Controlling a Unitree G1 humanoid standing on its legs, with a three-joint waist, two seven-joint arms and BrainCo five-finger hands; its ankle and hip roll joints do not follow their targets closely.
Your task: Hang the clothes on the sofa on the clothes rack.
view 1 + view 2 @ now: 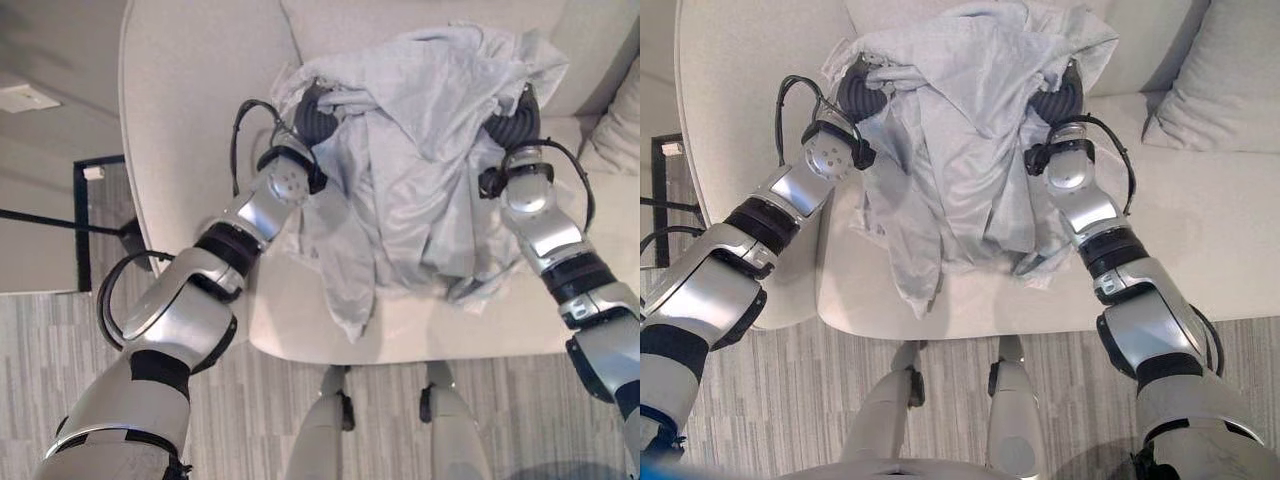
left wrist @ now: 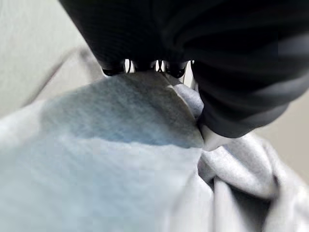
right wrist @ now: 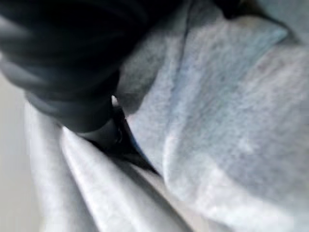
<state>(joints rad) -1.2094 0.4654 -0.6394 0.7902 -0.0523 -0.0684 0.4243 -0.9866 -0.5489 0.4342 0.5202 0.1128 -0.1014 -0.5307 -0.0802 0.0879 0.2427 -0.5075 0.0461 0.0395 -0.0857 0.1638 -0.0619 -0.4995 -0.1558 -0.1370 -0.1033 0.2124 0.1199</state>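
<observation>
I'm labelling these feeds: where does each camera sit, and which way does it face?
Left eye, right eye: head, looking down at the sofa, both arms reaching into the grey garment; both share this scene.
Left wrist: on that arm, along the left hand into cloth.
Right wrist: along the right hand, same garment.

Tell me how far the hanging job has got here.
Early stage. The light grey cloth garment is bunched over the beige fabric sofa, with the left hand and right hand buried in its upper folds, fingers hidden. Lifting it clear and hanging it are left.
</observation>
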